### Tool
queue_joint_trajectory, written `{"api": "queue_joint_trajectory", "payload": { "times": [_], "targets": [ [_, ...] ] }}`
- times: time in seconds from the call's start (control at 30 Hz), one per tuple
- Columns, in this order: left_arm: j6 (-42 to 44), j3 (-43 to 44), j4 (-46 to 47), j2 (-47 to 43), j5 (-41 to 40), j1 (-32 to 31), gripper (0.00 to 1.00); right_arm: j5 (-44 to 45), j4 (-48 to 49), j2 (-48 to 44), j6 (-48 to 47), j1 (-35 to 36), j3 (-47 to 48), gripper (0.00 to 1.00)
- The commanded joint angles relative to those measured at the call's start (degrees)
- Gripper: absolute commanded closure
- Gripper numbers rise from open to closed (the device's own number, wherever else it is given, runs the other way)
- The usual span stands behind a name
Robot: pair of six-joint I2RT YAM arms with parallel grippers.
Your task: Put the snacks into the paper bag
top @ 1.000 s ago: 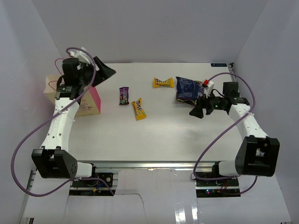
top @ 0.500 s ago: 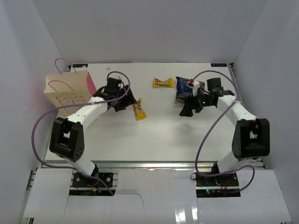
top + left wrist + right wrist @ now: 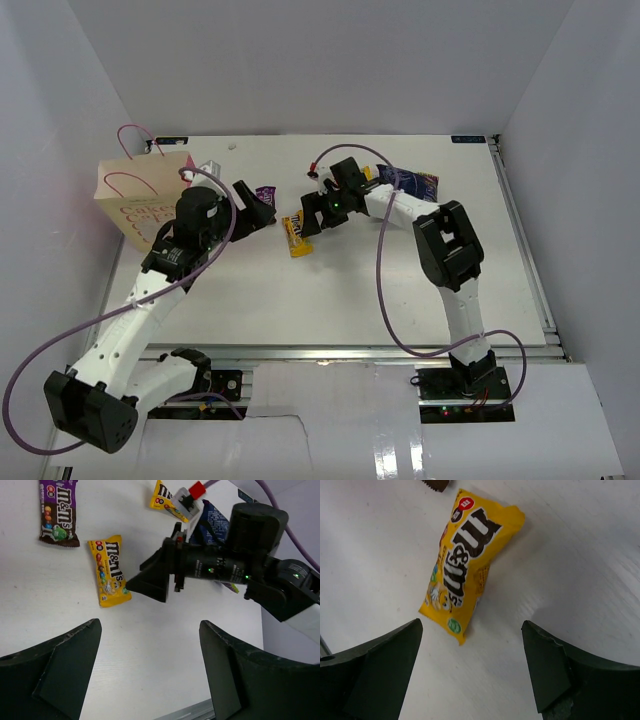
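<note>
The paper bag (image 3: 150, 195) stands at the table's left, beige with pink cord handles. A dark purple packet (image 3: 265, 192) (image 3: 57, 512) lies right of it. A yellow packet (image 3: 296, 235) (image 3: 109, 570) (image 3: 465, 565) lies mid-table. A second yellow packet (image 3: 167, 502) and the dark blue snack bag (image 3: 412, 183) (image 3: 215, 522) lie behind the right arm. My left gripper (image 3: 260, 208) (image 3: 150, 670) is open and empty beside the purple packet. My right gripper (image 3: 306, 222) (image 3: 145, 582) (image 3: 470, 670) is open and empty, just above and right of the yellow packet.
White walls enclose the table at the back and both sides. The right arm (image 3: 440, 240) stretches across the table's middle toward the left. The two grippers are close together near the packets. A corner of the purple packet (image 3: 436, 484) shows at the right wrist view's top edge.
My right gripper has swung left from the blue snack bag to the yellow packet mid-table. My left arm has lowered and moved toward the purple packet.
</note>
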Motion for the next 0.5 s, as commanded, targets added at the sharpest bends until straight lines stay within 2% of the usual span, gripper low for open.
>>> {"api": "queue_joint_trajectory", "payload": {
  "times": [0.0,0.2,0.27,0.3,0.4,0.43,0.47],
  "targets": [
    [-4.4,-3.7,-0.7,-2.7,1.4,-0.3,0.10,4.4,4.2,2.5,7.4,2.8,4.3,0.14],
    [-7.7,-5.2,-0.8,-4.7,3.6,-0.3,0.10,7.1,5.4,6.3,10.2,4.5,6.7,0.19],
    [-8.4,-5.3,-0.6,-4.5,4.3,-0.3,0.10,6.4,6.3,6.6,11.1,4.8,5.7,0.27],
    [-8.7,-5.7,-0.3,-4.5,4.5,-0.3,0.10,5.6,6.8,6.4,11.4,4.8,5.0,0.38],
    [-10.7,-7.2,1.2,-4.6,4.8,-0.3,0.09,4.4,7.6,6.0,12.0,4.8,3.0,0.57],
    [-11.4,-7.7,1.5,-4.8,4.6,-0.3,0.09,4.1,7.7,5.7,12.0,4.7,2.3,0.67],
    [-12.4,-8.2,2.1,-4.9,4.3,-0.3,0.09,3.7,7.7,5.4,11.9,4.4,1.9,0.71]
  ]
}}
